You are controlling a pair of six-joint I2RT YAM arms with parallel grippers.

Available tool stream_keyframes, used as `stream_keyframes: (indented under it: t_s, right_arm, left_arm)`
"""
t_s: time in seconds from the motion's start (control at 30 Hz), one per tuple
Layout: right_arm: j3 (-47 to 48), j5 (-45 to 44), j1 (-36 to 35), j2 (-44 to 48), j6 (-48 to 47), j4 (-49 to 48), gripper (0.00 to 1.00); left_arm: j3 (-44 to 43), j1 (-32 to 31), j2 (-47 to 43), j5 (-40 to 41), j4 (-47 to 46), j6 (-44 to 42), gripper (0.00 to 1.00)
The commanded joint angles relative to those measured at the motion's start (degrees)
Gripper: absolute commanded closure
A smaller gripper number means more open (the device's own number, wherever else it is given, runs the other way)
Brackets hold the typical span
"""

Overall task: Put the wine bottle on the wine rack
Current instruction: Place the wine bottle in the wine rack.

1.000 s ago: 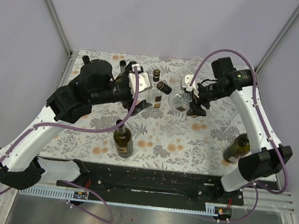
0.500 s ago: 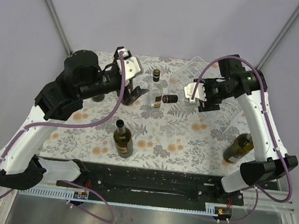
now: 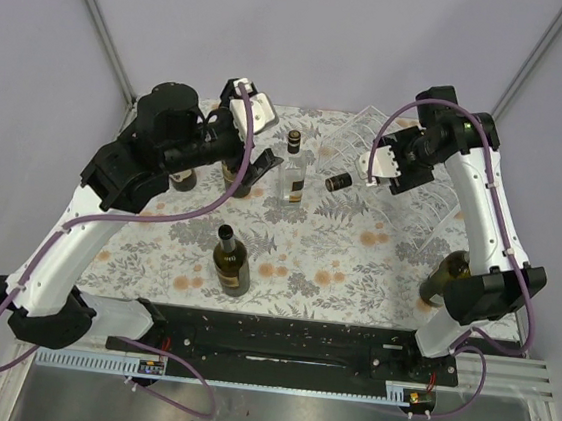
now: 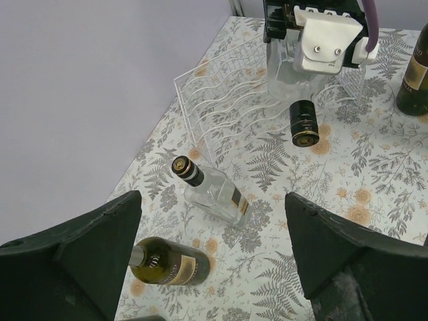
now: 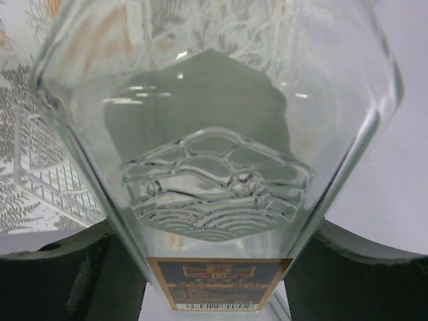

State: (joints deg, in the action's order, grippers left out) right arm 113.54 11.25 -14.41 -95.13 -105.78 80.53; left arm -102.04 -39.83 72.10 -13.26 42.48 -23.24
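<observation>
My right gripper is shut on a clear glass wine bottle with a black cap. It holds the bottle lying sideways in the air, cap pointing left, at the near-left edge of the clear wine rack. In the right wrist view the bottle fills the frame between my fingers, with the rack behind it on the left. The left wrist view shows the rack and the held bottle. My left gripper is open and empty, left of a standing clear bottle.
A dark bottle stands at front centre and another at the front right by the right arm. More dark bottles stand under the left arm. The left wrist view shows the clear bottle and a dark green bottle below.
My right gripper has carried the clear bottle to the right and back, toward the rack. My left gripper has moved a little up and toward the back.
</observation>
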Motion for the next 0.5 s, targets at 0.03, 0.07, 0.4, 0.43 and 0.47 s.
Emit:
stream_keyframes:
  t_s: [0.03,0.07,0.4,0.43,0.47]
  right_arm:
    - [-0.7,-5.0,2.4,1.4,-8.9,13.2,1.00]
    - [-1.5,-5.0,2.7,1.8,-9.9,13.0,1.00]
    - [-7.0,-11.0,9.0,1.9,-18.7,11.0,1.00]
    - [-7.2,-11.0,9.8,1.8,-19.7,10.9,1.00]
    - [-7.4,-11.0,10.4,1.6,-20.4,10.6,1.00]
  left_arm:
    - [-3.0,0.9,0.7,-0.9,-2.0,1.0,0.08]
    - [-3.0,0.8,0.9,-0.9,-2.0,1.0,0.08]
    - [-5.4,1.7,5.0,-3.1,-1.9,1.1,0.08]
    - [-6.3,2.0,5.6,-3.7,-1.4,1.2,0.09]
    - [-6.9,2.4,6.5,-4.3,-1.3,1.2,0.09]
